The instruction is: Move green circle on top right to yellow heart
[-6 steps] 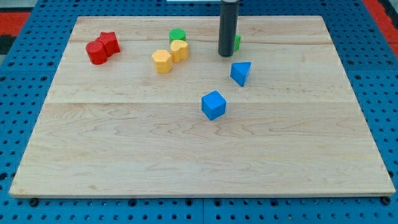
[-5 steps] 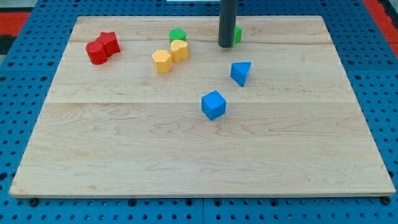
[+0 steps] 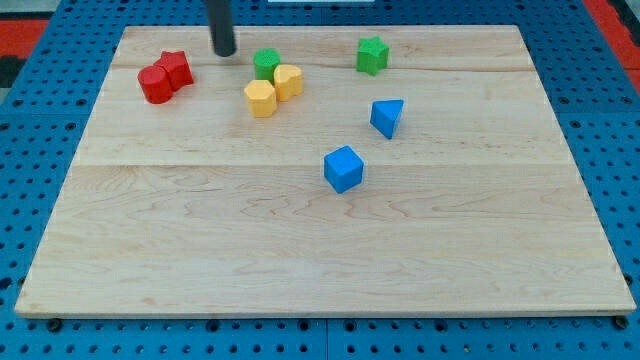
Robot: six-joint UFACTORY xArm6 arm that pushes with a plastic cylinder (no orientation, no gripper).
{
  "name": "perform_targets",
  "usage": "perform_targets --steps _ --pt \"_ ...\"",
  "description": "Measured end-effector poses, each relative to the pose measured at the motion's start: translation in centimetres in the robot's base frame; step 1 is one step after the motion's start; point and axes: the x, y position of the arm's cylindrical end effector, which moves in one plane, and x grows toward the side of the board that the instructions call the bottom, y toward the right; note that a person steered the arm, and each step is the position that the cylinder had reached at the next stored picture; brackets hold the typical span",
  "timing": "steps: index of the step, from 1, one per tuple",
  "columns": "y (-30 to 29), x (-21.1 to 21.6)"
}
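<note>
Pale wooden board (image 3: 300,250), the surface, lies on a blue pegboard (image 3: 30,200) and carries eight small blocks; no container is on it. My tip (image 3: 224,52) sits near the view's top, left of centre, at the end of a dark rod; the arm has no fingers, so there is nothing to spread or close. The tip is just to the left of the green circle (image 3: 265,64), with a small gap between them, and to the right of the red pair. The green circle touches the yellow heart (image 3: 288,81), which sits at its lower right. A yellow hexagon (image 3: 260,98) lies just below and left of the heart, touching or nearly touching it. At the view's left, a red circle (image 3: 155,84) and a red star (image 3: 176,68) sit pressed together. A green star (image 3: 372,55) stands alone toward the top right. Below it are a blue triangle (image 3: 387,117) and, nearer the board's centre, a blue cube (image 3: 343,168), each apart from the others.
</note>
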Motion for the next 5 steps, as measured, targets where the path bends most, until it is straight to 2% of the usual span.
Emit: perform_targets --steps 1,2,3,5 --pt "-0.4 2.2" --pt "3.0 3.9" --pt "7.3 3.9" --pt "8.8 3.9"
